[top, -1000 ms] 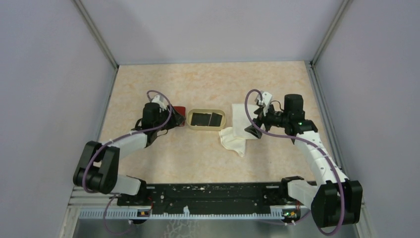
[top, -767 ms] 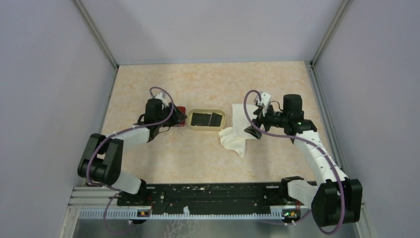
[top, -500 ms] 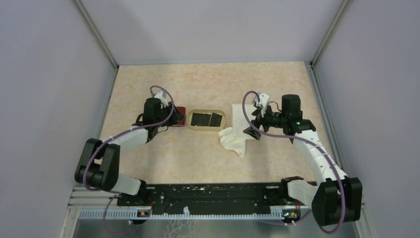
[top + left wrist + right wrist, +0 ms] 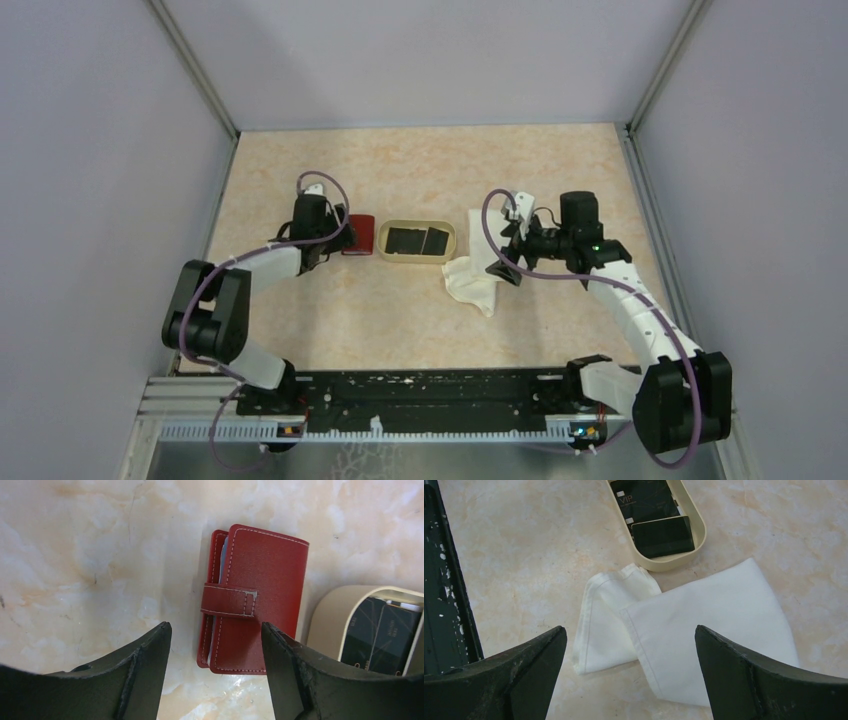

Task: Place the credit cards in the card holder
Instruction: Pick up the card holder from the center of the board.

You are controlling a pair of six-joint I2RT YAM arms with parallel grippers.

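Observation:
The red card holder (image 4: 255, 597) lies folded on the table, its strap across the front and a pale card edge showing in its open left side. My left gripper (image 4: 215, 630) hovers over its near end, open, gripping nothing. In the top view the card holder (image 4: 358, 235) lies just right of the left gripper (image 4: 335, 233). Black credit cards (image 4: 418, 241) lie in the tan oval tray (image 4: 383, 240) beside it; the credit cards (image 4: 659, 525) also show in the right wrist view. My right gripper (image 4: 629, 630) is wide open above the white cloth (image 4: 704, 630), holding nothing.
The tan tray (image 4: 325, 615) sits just off the holder's right side. The white cloth (image 4: 478, 262) lies folded just right of the tray (image 4: 699, 535). A black rail (image 4: 430, 385) runs along the near edge, and grey walls close in the table on three sides.
The left gripper has drawn back left off the card holder, uncovering it, and its jaws stand wider. The right gripper has drifted a little left and nearer over the cloth.

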